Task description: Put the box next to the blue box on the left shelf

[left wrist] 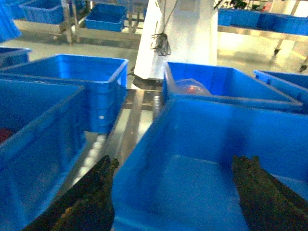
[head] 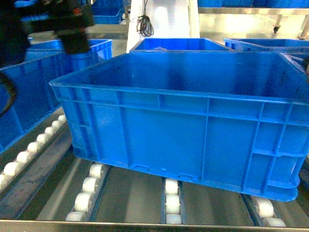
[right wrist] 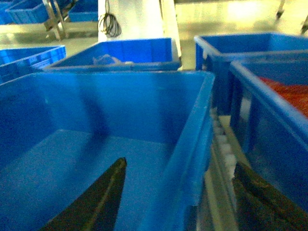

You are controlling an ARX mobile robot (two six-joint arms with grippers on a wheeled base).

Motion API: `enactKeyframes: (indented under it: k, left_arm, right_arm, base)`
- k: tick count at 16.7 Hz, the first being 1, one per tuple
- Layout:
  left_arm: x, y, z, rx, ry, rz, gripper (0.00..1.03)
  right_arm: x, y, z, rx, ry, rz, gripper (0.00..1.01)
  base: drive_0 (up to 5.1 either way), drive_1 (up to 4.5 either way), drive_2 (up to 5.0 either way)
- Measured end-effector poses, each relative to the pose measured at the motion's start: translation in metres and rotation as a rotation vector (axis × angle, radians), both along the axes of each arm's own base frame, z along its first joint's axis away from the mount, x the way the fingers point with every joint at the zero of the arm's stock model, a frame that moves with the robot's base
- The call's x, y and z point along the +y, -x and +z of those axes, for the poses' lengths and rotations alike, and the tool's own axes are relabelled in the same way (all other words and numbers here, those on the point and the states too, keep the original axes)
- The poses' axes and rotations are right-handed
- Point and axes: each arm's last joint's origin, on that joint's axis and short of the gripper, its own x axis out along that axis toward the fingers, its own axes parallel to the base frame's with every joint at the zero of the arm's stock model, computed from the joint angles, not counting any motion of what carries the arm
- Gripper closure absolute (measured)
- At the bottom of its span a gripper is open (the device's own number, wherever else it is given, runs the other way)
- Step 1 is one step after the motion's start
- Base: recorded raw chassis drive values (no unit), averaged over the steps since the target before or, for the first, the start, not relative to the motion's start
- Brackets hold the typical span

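The box (head: 193, 121) is a large, empty bright-blue crate resting on the white rollers (head: 89, 186) of the left shelf (head: 135, 193). Close to its left stands the blue box (head: 29, 92), with a narrow strip of roller track between them. In the left wrist view my left gripper (left wrist: 175, 161) is open, its dark fingers (left wrist: 91, 192) straddling the box's left wall (left wrist: 139, 159) without touching it. My right gripper (right wrist: 180, 164) is open too, one finger inside the box (right wrist: 96, 134) and the other outside its right wall. In the head view the dark left arm (head: 72, 24) shows, with a sliver of the right arm at the right edge.
Behind the box sits another blue crate (left wrist: 226, 82) holding a clear bag (left wrist: 190, 89). To the right, a crate (right wrist: 269, 125) holds red-orange contents (right wrist: 288, 94). A white pillar with a hanging black cable (head: 145, 24) rises beyond the rack. More blue crates line racks far behind.
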Motion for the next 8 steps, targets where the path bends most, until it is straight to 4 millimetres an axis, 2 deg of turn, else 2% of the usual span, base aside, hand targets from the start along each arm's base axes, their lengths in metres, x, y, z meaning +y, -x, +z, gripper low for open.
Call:
enactKeyframes:
  k: [4,8]
  left_arm:
    - [0.026,0.025,-0.01,-0.02,-0.053,0.031,0.49]
    - [0.039,0.044,-0.015,-0.026,-0.07,0.024,0.67]
  right_arm:
    - [-0.01,0.023,0.008,-0.112,0.042,-0.018,0.55]
    - [-0.013,0.041,0.006,-0.125,0.057,-0.008,0.73]
  base:
    - [0.0,0.0,0.0]
    - [0.0,0.0,0.0]
